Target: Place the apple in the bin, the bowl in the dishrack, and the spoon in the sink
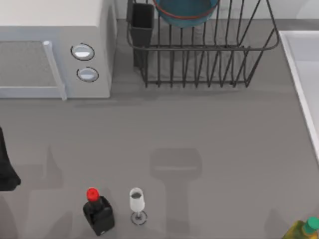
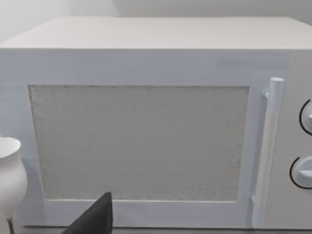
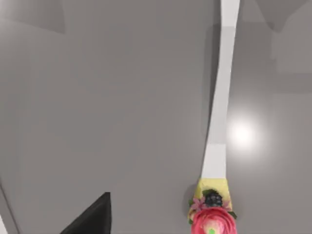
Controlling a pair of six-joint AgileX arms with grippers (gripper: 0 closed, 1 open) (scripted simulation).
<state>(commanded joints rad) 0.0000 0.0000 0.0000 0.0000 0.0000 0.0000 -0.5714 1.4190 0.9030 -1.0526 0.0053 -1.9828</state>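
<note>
Grey tabletop (image 1: 199, 124) fills the frame; at its lower edge stand a black bottle (image 1: 98, 213) and a wine glass (image 1: 136, 203). Higher up, the bowl (image 1: 185, 12) sits in the dishrack (image 1: 199, 59), beside a microwave (image 1: 55, 45). At the right edge is the sink (image 1: 304, 69). Whether either pincer is open, I cannot tell.

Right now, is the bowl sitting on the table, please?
No, the bowl rests inside the dishrack.
</note>
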